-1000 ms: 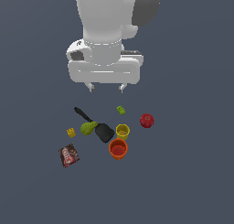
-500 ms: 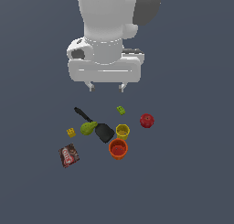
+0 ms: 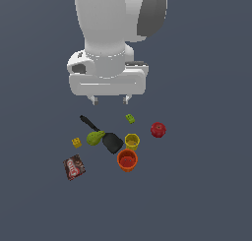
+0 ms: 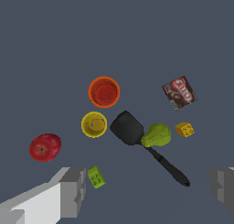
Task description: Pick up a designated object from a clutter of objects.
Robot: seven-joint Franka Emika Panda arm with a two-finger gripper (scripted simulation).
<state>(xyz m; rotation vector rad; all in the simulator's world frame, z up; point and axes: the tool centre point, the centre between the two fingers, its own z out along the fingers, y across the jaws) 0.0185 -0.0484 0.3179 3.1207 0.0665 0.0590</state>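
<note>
The designated object, a tiny yellow studded brick [image 3: 77,142] [image 4: 184,129], lies at the exterior view's left edge of the clutter, beside the green pear [image 3: 95,137] [image 4: 156,135]. My gripper [image 3: 110,100] [image 4: 148,189] hangs open high above the clutter, over the black spatula's handle [image 3: 87,122] [image 4: 170,167], holding nothing. Its fingers [image 4: 73,191] frame the wrist view's lower corners. The small green brick [image 3: 130,118] [image 4: 96,177] lies close by one finger.
The spatula's blade [image 3: 112,143] lies between the pear and a yellow cup [image 3: 132,141] [image 4: 94,124]. An orange cup [image 3: 127,160] [image 4: 103,92], a red apple [image 3: 158,130] [image 4: 45,147] and a brown-red packet [image 3: 74,167] [image 4: 179,92] ring the group.
The gripper has dropped slightly lower toward the clutter. The objects have not moved.
</note>
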